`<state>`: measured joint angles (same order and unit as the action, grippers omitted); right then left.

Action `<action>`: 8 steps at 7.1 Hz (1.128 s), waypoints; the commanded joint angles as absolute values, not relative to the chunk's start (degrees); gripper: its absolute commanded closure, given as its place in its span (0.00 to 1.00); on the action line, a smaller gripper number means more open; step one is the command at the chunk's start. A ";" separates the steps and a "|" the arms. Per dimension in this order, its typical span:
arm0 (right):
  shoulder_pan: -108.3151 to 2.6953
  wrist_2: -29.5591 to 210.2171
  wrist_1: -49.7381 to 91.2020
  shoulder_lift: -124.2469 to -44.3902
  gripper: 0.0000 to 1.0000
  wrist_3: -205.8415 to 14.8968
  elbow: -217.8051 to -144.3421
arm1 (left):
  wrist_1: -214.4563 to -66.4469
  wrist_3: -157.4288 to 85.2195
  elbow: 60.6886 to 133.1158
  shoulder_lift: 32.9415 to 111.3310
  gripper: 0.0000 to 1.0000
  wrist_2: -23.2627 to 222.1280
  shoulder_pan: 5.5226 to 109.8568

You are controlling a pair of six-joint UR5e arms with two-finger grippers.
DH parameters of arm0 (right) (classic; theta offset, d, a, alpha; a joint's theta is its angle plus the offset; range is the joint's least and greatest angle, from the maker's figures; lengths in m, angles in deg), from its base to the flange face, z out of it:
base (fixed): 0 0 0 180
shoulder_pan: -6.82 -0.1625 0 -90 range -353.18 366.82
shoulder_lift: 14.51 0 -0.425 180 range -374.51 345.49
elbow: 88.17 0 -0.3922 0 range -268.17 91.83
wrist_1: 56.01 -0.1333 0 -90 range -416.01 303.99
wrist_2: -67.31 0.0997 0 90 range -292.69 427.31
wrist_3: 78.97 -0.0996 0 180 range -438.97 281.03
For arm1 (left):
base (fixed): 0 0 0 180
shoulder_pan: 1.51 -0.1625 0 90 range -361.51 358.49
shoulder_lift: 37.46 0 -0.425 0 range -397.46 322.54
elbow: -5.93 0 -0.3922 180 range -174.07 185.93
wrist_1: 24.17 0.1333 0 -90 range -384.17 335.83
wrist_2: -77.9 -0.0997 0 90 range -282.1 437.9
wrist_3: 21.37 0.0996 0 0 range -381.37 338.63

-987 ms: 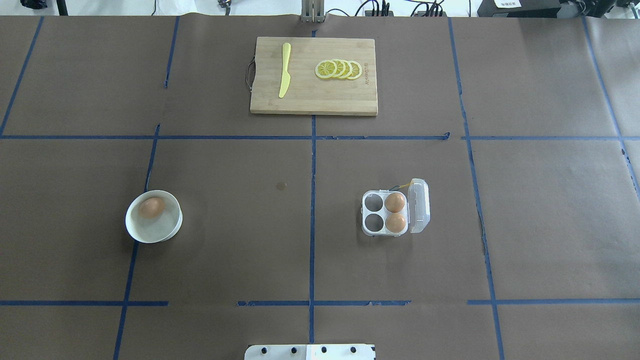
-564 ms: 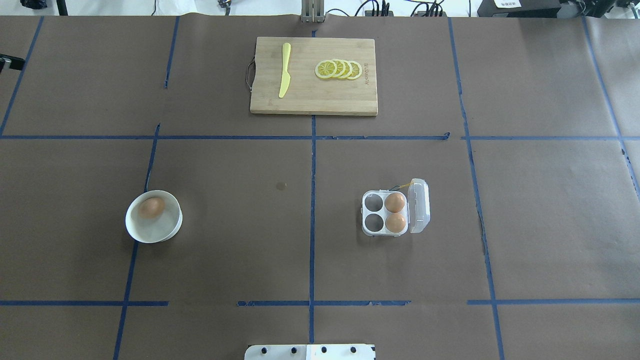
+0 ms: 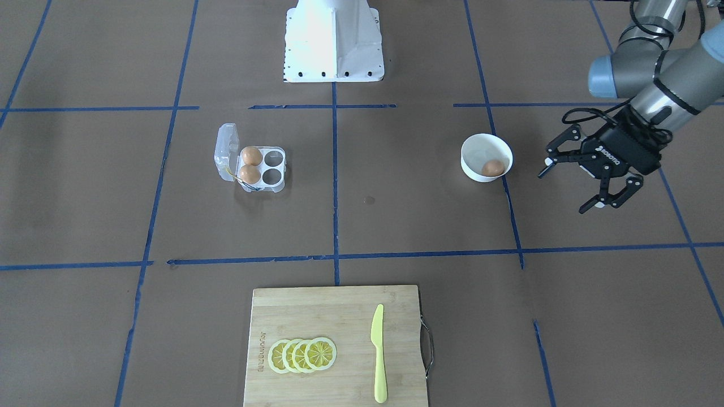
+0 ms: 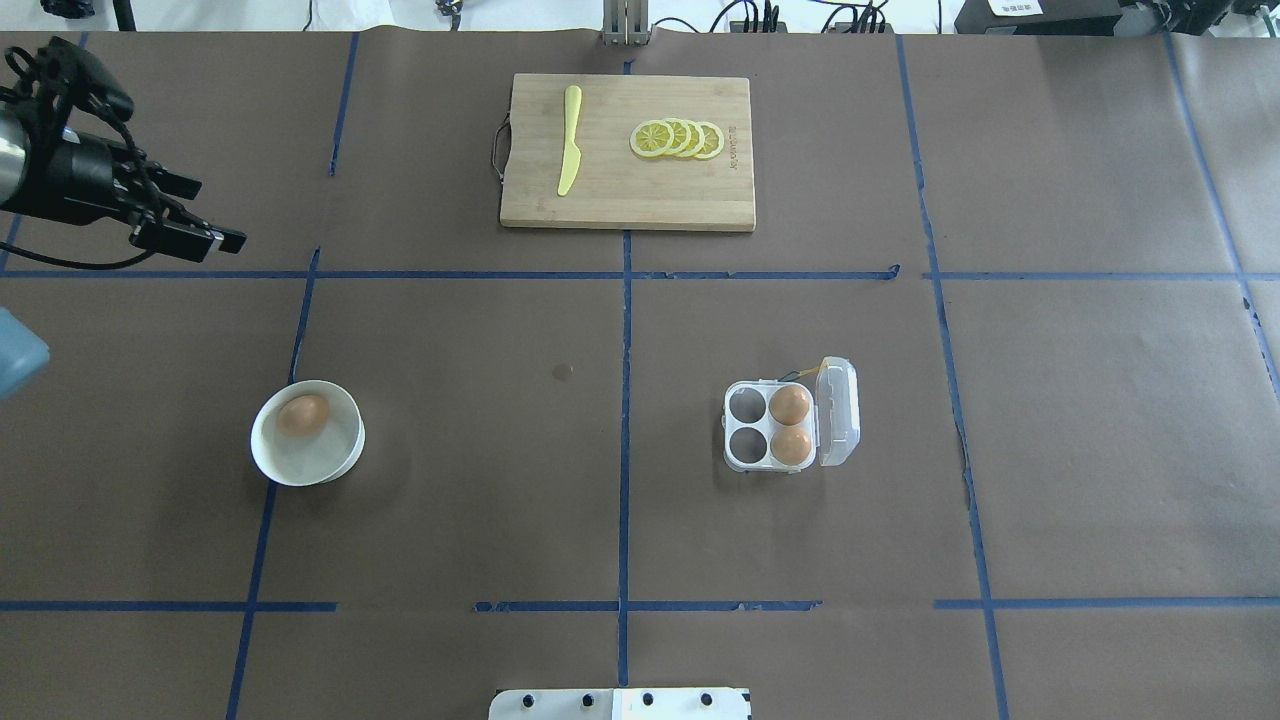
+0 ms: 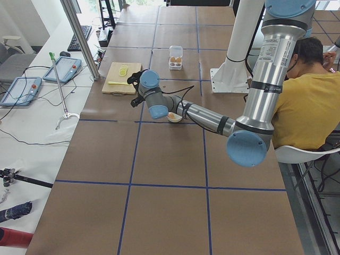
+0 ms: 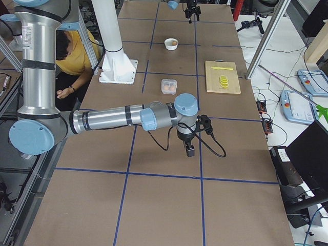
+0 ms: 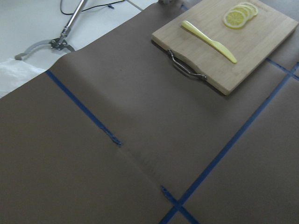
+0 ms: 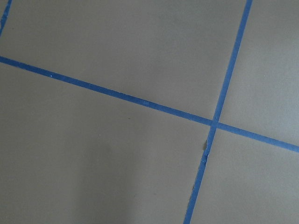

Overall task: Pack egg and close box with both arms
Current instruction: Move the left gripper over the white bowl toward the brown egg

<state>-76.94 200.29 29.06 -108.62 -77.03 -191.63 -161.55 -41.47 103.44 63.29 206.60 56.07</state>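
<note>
One orange-brown egg (image 4: pixel 302 415) lies in a white bowl (image 4: pixel 272 462) at the table's left; it also shows in the front view (image 3: pixel 493 168). The clear box (image 4: pixel 746 430) stands right of centre with its lid (image 4: pixel 838 412) open to the right. Two eggs (image 4: pixel 790 404) fill its right cups; the two left cups are empty. My left gripper (image 4: pixel 185 170) is open and empty, in the air beyond and left of the bowl; it also shows in the front view (image 3: pixel 565 189). My right gripper (image 6: pixel 189 149) shows only in the right side view, over bare table; I cannot tell whether it is open or closed.
A wooden cutting board (image 4: pixel 625 200) lies at the far middle with a yellow knife (image 4: pixel 569 140) and lemon slices (image 4: pixel 678 138). The white pedestal base (image 3: pixel 334 39) stands at the near edge. An operator in yellow (image 5: pixel 308 101) sits behind the robot.
My left arm and gripper have come into the overhead view from the left edge, toward the table's middle. The eggs, bowl and box have not moved.
</note>
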 commanded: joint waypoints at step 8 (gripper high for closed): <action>-76.94 200.20 29.06 -108.99 0.00 -76.86 -191.79 | -157.15 -42.82 109.74 54.30 0.39 195.15 37.79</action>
